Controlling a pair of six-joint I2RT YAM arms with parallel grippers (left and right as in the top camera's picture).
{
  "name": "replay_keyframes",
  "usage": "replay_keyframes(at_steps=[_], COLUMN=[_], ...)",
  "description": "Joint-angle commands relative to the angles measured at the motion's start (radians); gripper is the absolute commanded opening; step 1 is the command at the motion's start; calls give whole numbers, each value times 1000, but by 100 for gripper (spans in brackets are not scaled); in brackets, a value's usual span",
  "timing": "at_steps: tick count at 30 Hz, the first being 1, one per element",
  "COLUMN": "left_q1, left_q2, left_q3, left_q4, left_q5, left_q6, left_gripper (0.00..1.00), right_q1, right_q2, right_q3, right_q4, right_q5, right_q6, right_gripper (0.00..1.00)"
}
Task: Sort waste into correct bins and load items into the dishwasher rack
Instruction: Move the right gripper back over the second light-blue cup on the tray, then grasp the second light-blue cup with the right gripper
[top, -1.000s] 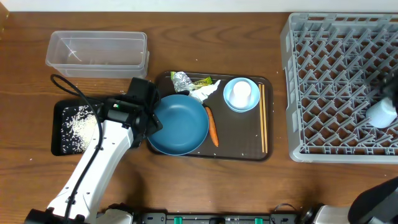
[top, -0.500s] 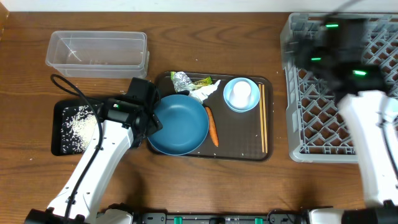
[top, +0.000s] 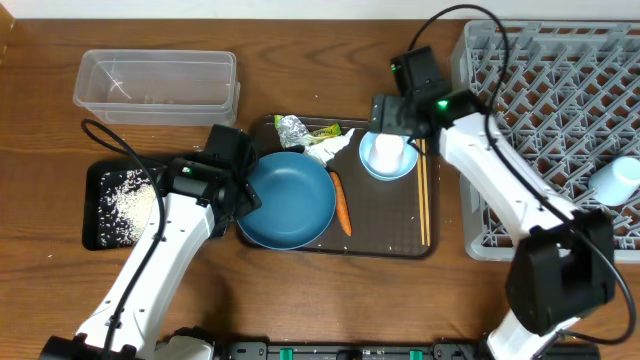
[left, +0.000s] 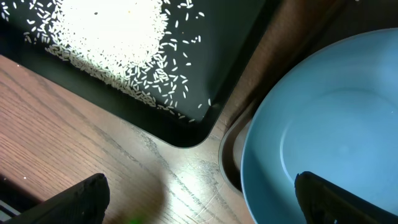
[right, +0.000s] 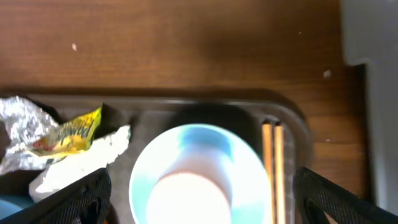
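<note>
Overhead: on the brown wooden desk (top: 330, 60), the grey rack (top: 530, 100) sits at the right and the black tray (top: 92, 235) holding rice (top: 128, 200) at the left.

Left wrist: the left claw (left: 211, 202) is spread wide over the dark-blue bowl (left: 336, 124)'s edge.

Right wrist: the right claw (right: 199, 208) hangs wide above the small pale-blue bowl (right: 199, 143), with the chopsticks (right: 272, 168) beside it.

No legible text; print on the wrapper (right: 71, 132) is blurred.
</note>
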Motion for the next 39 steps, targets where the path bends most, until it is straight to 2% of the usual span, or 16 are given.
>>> replay_keyframes(at_steps=[1,7,13,26,30,36,39], left_q1=[4,4,4,4,4,4,4], left_q2=[-12,-12,-12,-12,-12,-12,-12], left_q3=[19,19,19,19,19,19,19], left_q4=[-4,-4,-4,-4,-4,-4,-4], left_q5=[-20,-20,-20,-20,-20,-20,-20], left_q6=[-9,-9,-9,-9,-9,-9,-9], left_gripper=[98,98,98,98,98,98,98], right_q1=[36,51,51,51,51,50,50], right_q2=[34,70,89,150,149,142,122], right_q3=[8,8,6,5,6,7,9], right_q4=[-7,-53,-71,-77,-74,-80,-81], right_q5=[14,18,18,18,26,26,26], right_q6=[18,80,80,79,79,75,76], right_gripper=[93,95,96,91,82,61,57])
